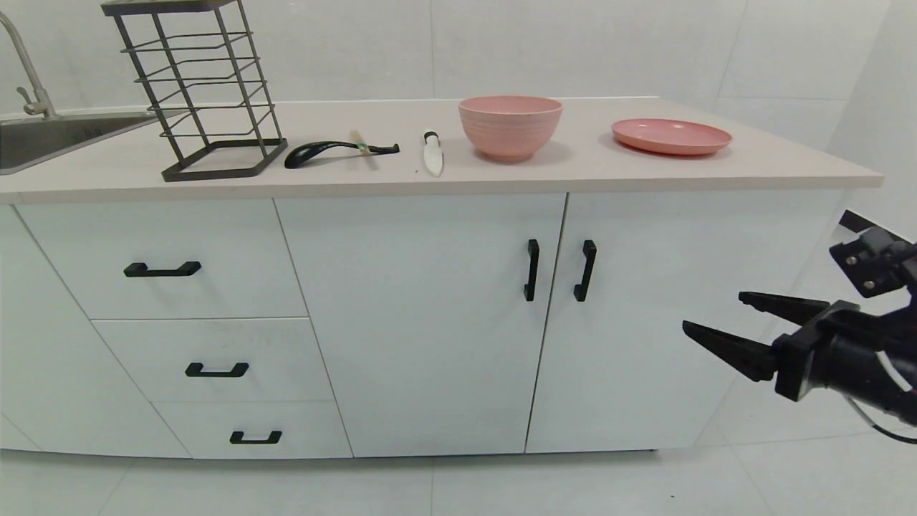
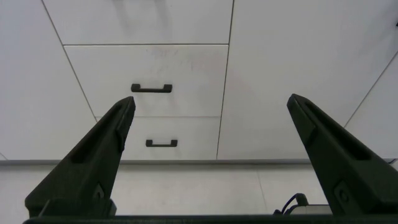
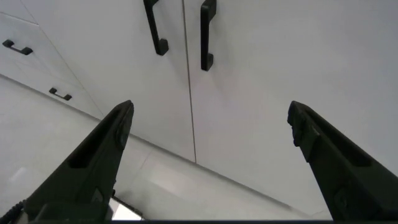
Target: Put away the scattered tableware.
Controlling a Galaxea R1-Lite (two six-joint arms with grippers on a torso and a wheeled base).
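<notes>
On the worktop (image 1: 573,172) the tableware lies untouched: a smooth ribbed pink bowl (image 1: 510,125), a shallow pink plate (image 1: 671,135), a glossy black spoon (image 1: 319,152), a white knife (image 1: 433,154), and perhaps a thin stick (image 1: 362,147) near the wire rack (image 1: 200,86). We judge nothing started. Our left claw (image 2: 211,101) and right claw (image 1: 713,310) gape wide, empty, low before the cabinet doors (image 1: 430,322); we must raise one first.
</notes>
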